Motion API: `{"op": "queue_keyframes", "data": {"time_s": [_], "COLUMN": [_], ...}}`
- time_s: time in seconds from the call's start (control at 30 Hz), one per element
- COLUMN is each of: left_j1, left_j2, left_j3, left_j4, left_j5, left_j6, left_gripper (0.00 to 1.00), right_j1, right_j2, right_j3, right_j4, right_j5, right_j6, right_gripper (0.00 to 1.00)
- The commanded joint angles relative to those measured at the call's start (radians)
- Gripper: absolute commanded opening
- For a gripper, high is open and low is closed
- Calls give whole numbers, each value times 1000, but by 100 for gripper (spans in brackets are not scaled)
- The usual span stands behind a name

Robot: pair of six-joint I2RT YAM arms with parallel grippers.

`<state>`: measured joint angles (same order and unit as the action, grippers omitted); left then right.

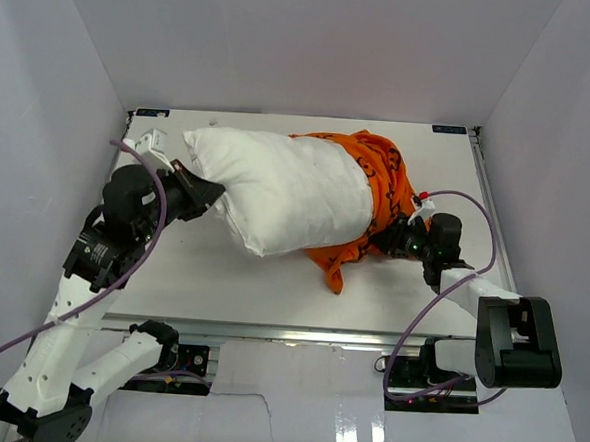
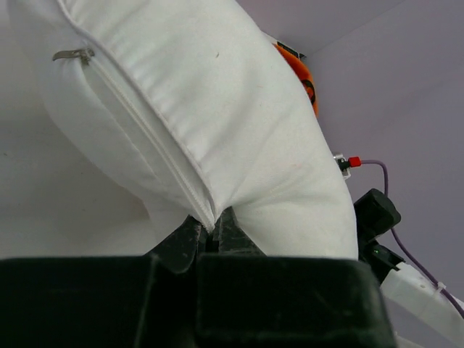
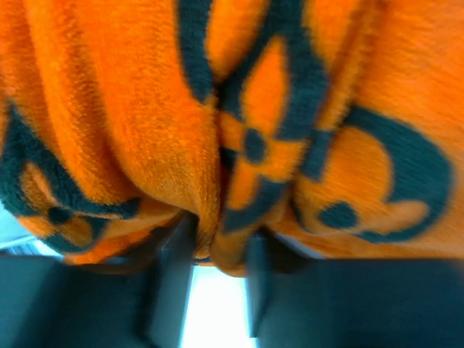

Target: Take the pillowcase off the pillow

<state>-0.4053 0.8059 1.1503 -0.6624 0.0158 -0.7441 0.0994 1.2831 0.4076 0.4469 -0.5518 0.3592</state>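
The white pillow [image 1: 287, 190] is held up at its left end over the table's middle, most of it bare. The orange pillowcase [image 1: 381, 176] with black motifs is bunched over its right end and trails toward the front. My left gripper [image 1: 212, 194] is shut on the pillow's left edge. In the left wrist view the pillow [image 2: 217, 109] fills the frame, and its zipper seam is pinched in the left gripper [image 2: 212, 230]. My right gripper [image 1: 392, 239] is at the pillowcase's right side. In the right wrist view the right gripper [image 3: 217, 250] is closing on a fold of the pillowcase [image 3: 239, 109]; that view is blurred.
White enclosure walls stand on the left, back and right of the white table [image 1: 221, 277]. A purple cable [image 1: 476, 207] loops over the right arm, and another runs along the left arm. The right arm's wrist [image 2: 375, 214] shows behind the pillow in the left wrist view.
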Motion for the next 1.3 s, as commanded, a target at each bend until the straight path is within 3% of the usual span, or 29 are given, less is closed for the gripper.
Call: {"op": "queue_keyframes", "data": {"time_s": [0.0,0.23,0.33,0.73,1.27], "left_j1": [2,2,2,0,0], "left_j2": [61,183,225,231,202], "left_j3": [269,719,839,942,1032], "left_j4": [0,-169,-213,-200,-149], "left_j5": [-35,-128,-139,-203,-149], "left_j6": [43,80,89,134,63], "left_gripper": [0,0,0,0,0], "right_j1": [-35,-268,-354,-480,-512], "right_j2": [7,45,88,87,200], "right_j3": [28,91,123,227,224], "right_j4": [-2,-42,-50,-128,-86], "right_j5": [157,208,239,435,475], "right_j6": [44,150,184,264,328], "right_gripper": [8,8,8,8,8]}}
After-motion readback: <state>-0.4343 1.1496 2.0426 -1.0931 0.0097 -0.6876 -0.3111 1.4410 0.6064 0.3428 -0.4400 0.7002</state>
